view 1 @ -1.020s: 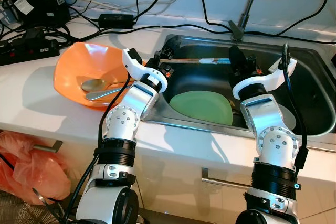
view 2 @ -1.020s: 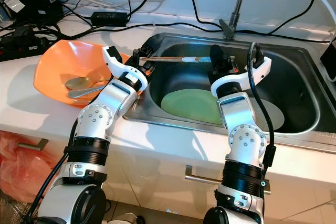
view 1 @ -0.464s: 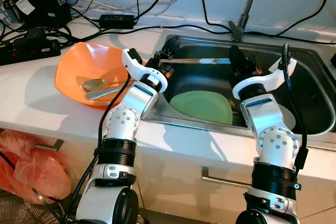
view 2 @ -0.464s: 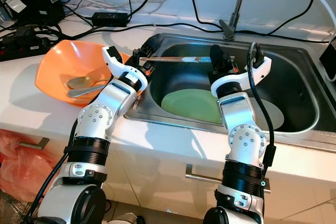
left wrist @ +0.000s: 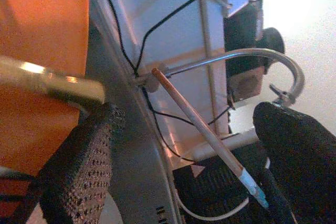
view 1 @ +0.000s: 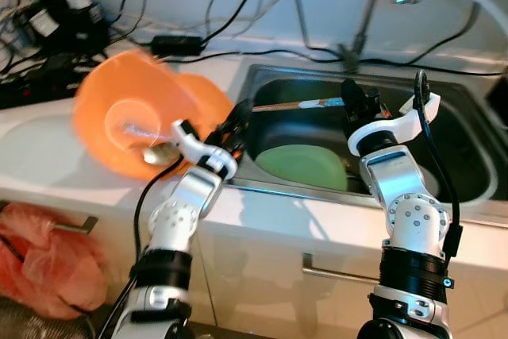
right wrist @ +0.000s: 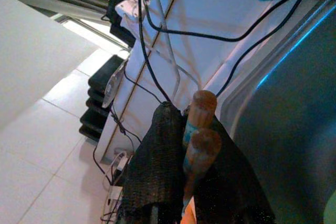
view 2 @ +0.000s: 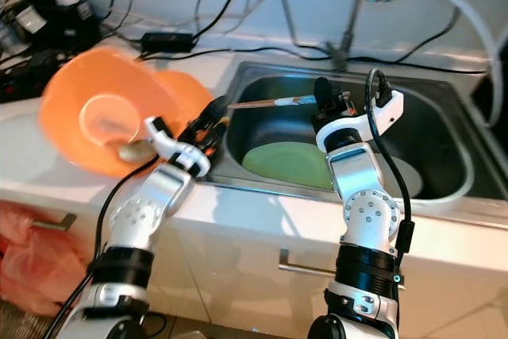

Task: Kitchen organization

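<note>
**A:** Where are the chopsticks [view 1: 295, 104] right now?

**B:** They are in the upper middle of the left eye view, up in the air over the sink [view 1: 468, 117]. They lie flat, like a little bridge going from side to side.

**A:** Who is holding them?

**B:** The right gripper [view 1: 350, 98] is. Its two black fingers [right wrist: 157, 156] are pressed together on one end of the sticks. You can see both round wooden tips poking out between them.

**A:** And the other gripper?

**B:** The left gripper [view 1: 235, 122] sits at the left edge of the sink, in the middle of the frame. Its fingers [left wrist: 79, 166] are spread wide and hold nothing. The free end of the sticks points at it, and from its wrist the sticks run across the gap between its two fingers.

**A:** So which arm is nearer to that free end?

**B:** The left one, I think. It is moving down and away from it.

**A:** What else is there?

**B:** A green plate [view 1: 302, 167] lies at the bottom of the sink, under the sticks. An orange bowl [view 1: 135, 121] with a spoon [view 1: 159, 154] is on the counter at the left of the frame. It looks blurry.
</note>
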`<state>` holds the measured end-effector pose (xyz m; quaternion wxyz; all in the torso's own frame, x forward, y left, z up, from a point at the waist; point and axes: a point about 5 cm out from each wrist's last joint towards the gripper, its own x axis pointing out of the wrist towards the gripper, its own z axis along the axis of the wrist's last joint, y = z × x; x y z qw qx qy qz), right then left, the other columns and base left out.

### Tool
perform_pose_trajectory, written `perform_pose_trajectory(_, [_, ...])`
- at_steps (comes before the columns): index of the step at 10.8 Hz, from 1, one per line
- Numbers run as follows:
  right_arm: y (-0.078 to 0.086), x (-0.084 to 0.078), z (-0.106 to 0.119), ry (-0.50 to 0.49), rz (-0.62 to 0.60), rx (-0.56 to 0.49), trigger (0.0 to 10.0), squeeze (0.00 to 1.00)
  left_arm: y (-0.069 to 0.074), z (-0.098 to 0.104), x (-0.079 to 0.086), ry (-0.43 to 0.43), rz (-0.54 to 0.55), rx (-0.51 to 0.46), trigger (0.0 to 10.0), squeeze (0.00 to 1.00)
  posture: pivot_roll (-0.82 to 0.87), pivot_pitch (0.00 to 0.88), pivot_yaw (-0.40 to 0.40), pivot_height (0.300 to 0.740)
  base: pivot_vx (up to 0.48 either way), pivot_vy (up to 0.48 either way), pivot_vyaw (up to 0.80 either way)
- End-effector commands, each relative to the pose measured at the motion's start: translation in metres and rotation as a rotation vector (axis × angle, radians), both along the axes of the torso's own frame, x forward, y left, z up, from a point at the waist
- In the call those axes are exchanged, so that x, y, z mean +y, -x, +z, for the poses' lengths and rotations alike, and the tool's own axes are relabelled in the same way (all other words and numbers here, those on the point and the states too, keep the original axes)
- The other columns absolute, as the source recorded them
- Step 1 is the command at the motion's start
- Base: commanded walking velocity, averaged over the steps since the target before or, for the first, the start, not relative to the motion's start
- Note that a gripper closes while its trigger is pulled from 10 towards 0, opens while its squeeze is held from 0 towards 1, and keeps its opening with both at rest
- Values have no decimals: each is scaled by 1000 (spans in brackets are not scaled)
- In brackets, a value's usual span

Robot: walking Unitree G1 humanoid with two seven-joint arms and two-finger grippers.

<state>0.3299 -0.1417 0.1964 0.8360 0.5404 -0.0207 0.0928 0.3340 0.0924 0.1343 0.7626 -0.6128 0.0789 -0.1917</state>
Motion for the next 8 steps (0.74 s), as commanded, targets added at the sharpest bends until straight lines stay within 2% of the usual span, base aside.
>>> perform_pose_trajectory(1, [0, -2, -2, 8, -9, 12, 0, 0, -10, 67, -77, 109, -136, -42, 10000, 1000, 101, 0, 0, 740, 0, 0, 0])
perform_pose_trajectory(8, [0, -2, -2, 8, -9, 12, 0, 0, -10, 67, -77, 109, -136, -42, 10000, 1000, 101, 0, 0, 740, 0, 0, 0])
